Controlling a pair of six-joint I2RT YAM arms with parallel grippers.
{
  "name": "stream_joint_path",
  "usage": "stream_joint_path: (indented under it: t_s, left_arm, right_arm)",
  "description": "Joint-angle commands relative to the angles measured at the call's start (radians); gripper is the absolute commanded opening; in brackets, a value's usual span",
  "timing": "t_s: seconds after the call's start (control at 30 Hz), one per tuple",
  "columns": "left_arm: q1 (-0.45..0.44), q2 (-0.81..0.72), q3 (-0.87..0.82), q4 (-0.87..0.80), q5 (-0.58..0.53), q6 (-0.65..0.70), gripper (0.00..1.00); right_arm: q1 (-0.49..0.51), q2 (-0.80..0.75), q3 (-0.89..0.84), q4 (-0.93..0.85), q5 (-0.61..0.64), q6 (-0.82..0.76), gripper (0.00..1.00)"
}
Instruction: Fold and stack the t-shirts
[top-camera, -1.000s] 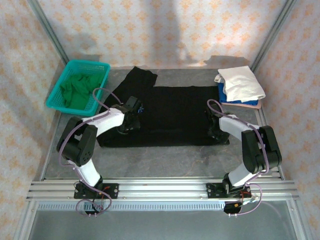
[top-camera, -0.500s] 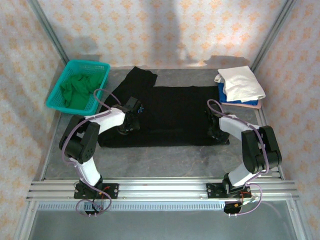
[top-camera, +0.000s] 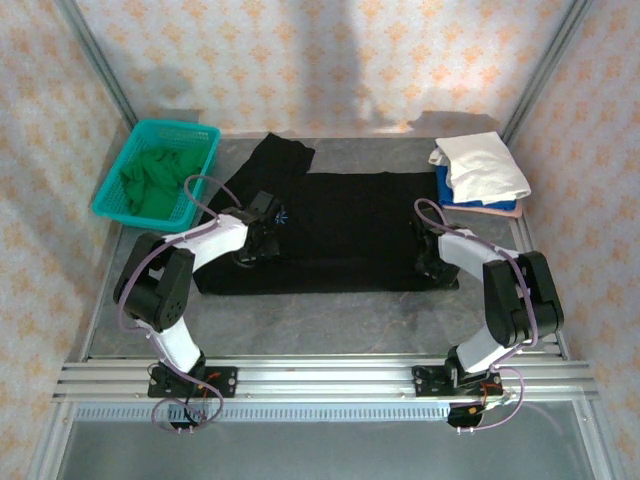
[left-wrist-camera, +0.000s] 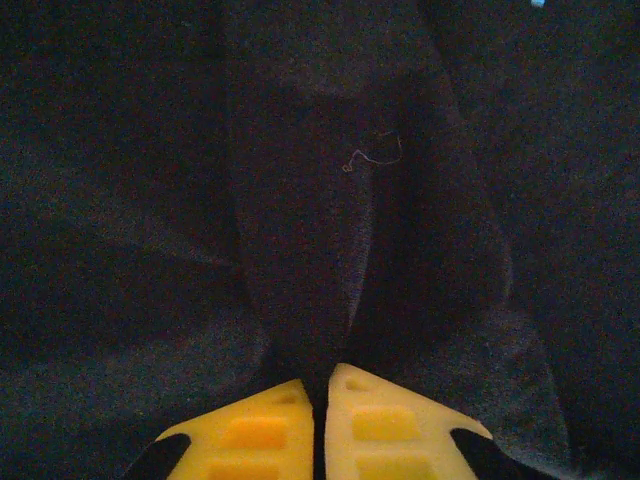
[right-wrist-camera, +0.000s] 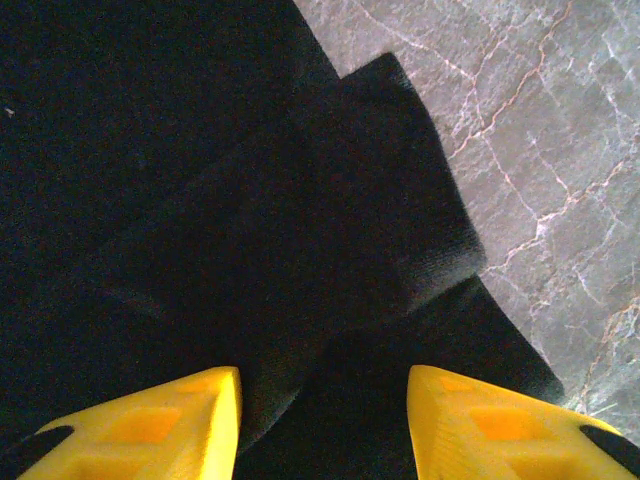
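The large black t-shirt (top-camera: 350, 230) lies spread flat on the table, one sleeve reaching toward the back left. Its pale-blue logo (top-camera: 283, 216) shows beside my left gripper (top-camera: 262, 240). In the left wrist view the yellow fingers (left-wrist-camera: 260, 430) of the left gripper (left-wrist-camera: 320, 385) are shut on a raised ridge of the black cloth (left-wrist-camera: 330, 200). My right gripper (top-camera: 428, 262) sits at the shirt's right front corner. Seen from the right wrist, that gripper (right-wrist-camera: 325, 385) is open, its fingers astride a folded-over flap of the black shirt (right-wrist-camera: 380, 200).
A stack of folded shirts sits at the back right: white (top-camera: 485, 165) on blue (top-camera: 445, 190) on pink (top-camera: 495, 211). The teal mesh basket (top-camera: 120, 205) at the back left holds a crumpled green shirt (top-camera: 155, 180). Bare marble table (right-wrist-camera: 560, 150) lies right of the black shirt.
The left gripper has closed on the cloth. The right arm has stayed put.
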Motion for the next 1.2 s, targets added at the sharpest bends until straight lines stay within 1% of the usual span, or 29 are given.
stream_joint_path:
  t_s: [0.0, 0.13, 0.2, 0.37, 0.43, 0.47, 0.5, 0.53, 0.57, 0.6, 0.63, 0.77, 0.8, 0.87, 0.9, 0.93, 1.03, 1.1, 1.17]
  left_arm:
    - [0.007, 0.001, 0.062, -0.043, -0.012, 0.016, 0.01]
    - [-0.009, 0.046, 0.172, -0.080, -0.012, 0.029, 0.00]
    - [-0.022, 0.085, 0.237, -0.116, -0.024, 0.066, 0.00]
    - [-0.041, 0.237, 0.420, -0.182, -0.016, 0.110, 0.01]
    - [-0.044, 0.290, 0.477, -0.192, 0.001, 0.125, 0.05]
    - [-0.047, 0.316, 0.506, -0.194, 0.012, 0.132, 0.05]
    - [-0.049, 0.339, 0.529, -0.195, 0.022, 0.137, 0.07]
    - [-0.053, 0.362, 0.558, -0.197, 0.038, 0.146, 0.12]
    - [-0.058, 0.384, 0.583, -0.194, 0.053, 0.155, 0.21]
    - [-0.059, 0.398, 0.600, -0.188, 0.062, 0.160, 0.32]
    - [-0.059, 0.412, 0.616, -0.181, 0.074, 0.168, 0.36]
    - [-0.050, 0.426, 0.665, -0.204, 0.060, 0.190, 0.58]
    - [-0.044, 0.413, 0.659, -0.204, 0.053, 0.191, 0.67]
    - [-0.028, 0.351, 0.619, -0.192, 0.025, 0.194, 0.89]
    - [-0.019, 0.314, 0.586, -0.182, 0.011, 0.191, 0.94]
    - [-0.007, 0.264, 0.540, -0.165, 0.002, 0.186, 0.99]
    - [0.047, 0.091, 0.356, -0.100, -0.014, 0.158, 1.00]
    - [0.084, -0.001, 0.233, -0.086, -0.051, 0.135, 1.00]
    - [0.122, -0.075, 0.110, -0.083, -0.080, 0.106, 1.00]
  right_arm:
    - [-0.010, -0.007, -0.020, -0.019, 0.019, -0.008, 0.47]
    - [-0.011, -0.022, -0.020, -0.022, 0.021, -0.007, 0.47]
    - [-0.010, -0.022, -0.021, -0.022, 0.020, -0.007, 0.47]
    - [-0.010, -0.020, -0.021, -0.023, 0.023, -0.007, 0.47]
    - [-0.011, -0.019, -0.019, -0.025, 0.021, -0.008, 0.47]
    - [-0.011, -0.019, -0.018, -0.027, 0.022, -0.007, 0.47]
    - [-0.009, -0.021, -0.018, -0.030, 0.023, -0.008, 0.47]
    - [-0.010, -0.023, -0.016, -0.033, 0.024, -0.008, 0.47]
    - [-0.009, -0.026, -0.015, -0.038, 0.028, -0.007, 0.47]
    - [-0.010, -0.029, -0.015, -0.041, 0.027, -0.005, 0.47]
    - [-0.010, -0.035, -0.015, -0.044, 0.028, -0.004, 0.47]
    - [0.002, -0.100, -0.004, -0.078, 0.041, 0.000, 0.47]
    - [0.012, -0.123, -0.001, -0.082, 0.041, -0.003, 0.48]
    - [0.055, -0.185, 0.009, -0.068, 0.027, -0.021, 0.49]
    - [0.079, -0.205, 0.015, -0.054, 0.014, -0.028, 0.49]
    - [0.106, -0.222, 0.023, -0.031, -0.014, -0.035, 0.50]
    - [0.198, -0.212, 0.063, 0.051, -0.086, -0.041, 0.52]
    - [0.286, -0.158, 0.123, 0.084, -0.094, -0.048, 0.53]
    - [0.380, -0.073, 0.213, 0.106, -0.098, -0.065, 0.54]
